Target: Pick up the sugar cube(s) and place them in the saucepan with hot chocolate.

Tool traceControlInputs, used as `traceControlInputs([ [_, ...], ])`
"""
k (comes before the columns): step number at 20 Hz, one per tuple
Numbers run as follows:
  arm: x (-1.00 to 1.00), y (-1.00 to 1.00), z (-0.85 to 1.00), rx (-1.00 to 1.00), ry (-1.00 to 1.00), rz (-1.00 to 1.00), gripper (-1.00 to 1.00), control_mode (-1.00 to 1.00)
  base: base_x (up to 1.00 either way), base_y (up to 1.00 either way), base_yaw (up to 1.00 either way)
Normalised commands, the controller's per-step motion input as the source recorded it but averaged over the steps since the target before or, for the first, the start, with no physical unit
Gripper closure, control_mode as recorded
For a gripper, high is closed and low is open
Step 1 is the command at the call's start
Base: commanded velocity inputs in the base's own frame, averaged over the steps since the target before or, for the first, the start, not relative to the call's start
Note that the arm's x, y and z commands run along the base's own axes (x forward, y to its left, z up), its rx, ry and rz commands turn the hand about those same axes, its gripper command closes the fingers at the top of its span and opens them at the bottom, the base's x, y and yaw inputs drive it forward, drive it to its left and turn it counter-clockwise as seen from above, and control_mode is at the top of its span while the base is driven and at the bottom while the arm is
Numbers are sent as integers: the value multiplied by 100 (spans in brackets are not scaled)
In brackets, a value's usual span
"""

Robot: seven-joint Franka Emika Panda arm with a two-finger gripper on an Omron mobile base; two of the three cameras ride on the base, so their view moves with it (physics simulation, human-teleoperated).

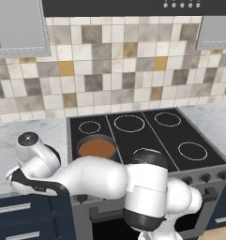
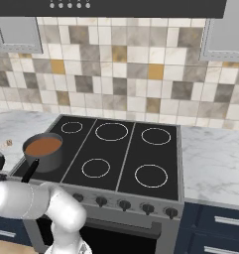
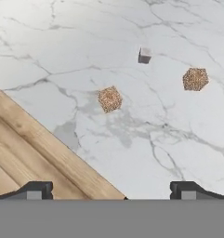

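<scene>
Three sugar cubes lie on the white marble counter in the hand view: a speckled orange-brown cube (image 3: 109, 99) near the middle, a second orange-brown one (image 3: 195, 79) to its right, and a paler greyish cube (image 3: 144, 55) farther up. My gripper (image 3: 112, 190) hovers above them, open, with nothing between its fingers. The saucepan with hot chocolate (image 1: 96, 148) stands on the stove's front left burner, reddish-brown liquid inside. Its black handle (image 2: 30, 171) points toward the stove's front edge. From the right base view one small cube (image 2: 9, 143) shows on the counter left of the saucepan (image 2: 43, 149).
The counter's edge (image 3: 57, 144) runs diagonally through the hand view, with wooden floor (image 3: 20, 153) beyond it. The black stove top (image 2: 121, 149) has knobs (image 2: 124, 204) along its front. Marble counter (image 2: 215, 158) continues right of the stove. My arm stretches left across the stove's front.
</scene>
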Motion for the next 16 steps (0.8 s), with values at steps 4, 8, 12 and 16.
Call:
traceControlInputs([
  [4,20,8,12,1,2,-8,-100,-100,0,0,0],
  [8,25,0,-3,0,9,-1,-100,-100,0,0,0],
  [12,23,0,-15,0,2,0,-100,-100,0,0,0],
  [16,8,0,-25,0,0,0,-100,-100,0,0,0],
])
